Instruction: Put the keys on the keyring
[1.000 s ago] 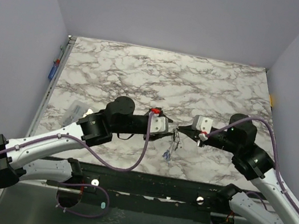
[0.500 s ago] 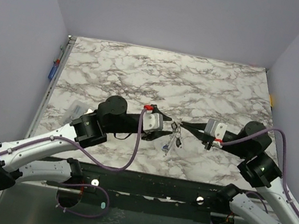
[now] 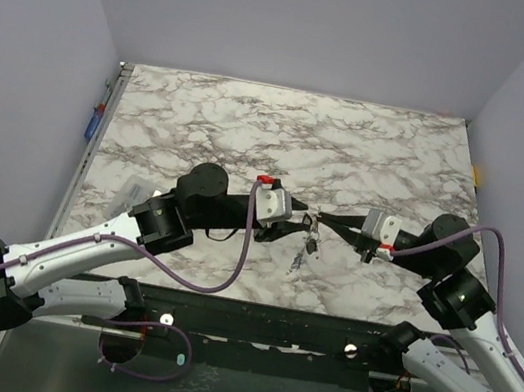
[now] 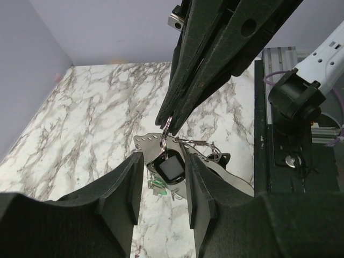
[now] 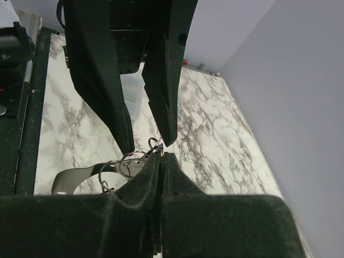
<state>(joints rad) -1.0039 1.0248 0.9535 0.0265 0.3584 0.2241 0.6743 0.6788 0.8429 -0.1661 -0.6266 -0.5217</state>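
In the top view my right gripper (image 3: 323, 217) and left gripper (image 3: 296, 220) meet tip to tip above the near middle of the marble table (image 3: 282, 139). My right gripper (image 5: 162, 156) is shut on the keyring (image 5: 155, 145), a small thin wire loop. From the keyring hangs a bunch of keys (image 3: 308, 243): wire rings, a flat silvery piece (image 4: 215, 169), a black square tag (image 4: 170, 165) and a green tag (image 4: 157, 185). My left gripper (image 4: 164, 157) is open, its fingers either side of the black tag without touching it.
A clear plastic packet (image 3: 130, 195) lies at the table's left edge beside my left arm. A blue item (image 3: 95, 122) sits on the left rail. A black bar (image 3: 270, 324) runs along the near edge. Grey walls close in the table.
The right gripper moved up, lifting the hanging bunch higher. The left gripper drew back left, then came forward again, and now stands open around the bunch.
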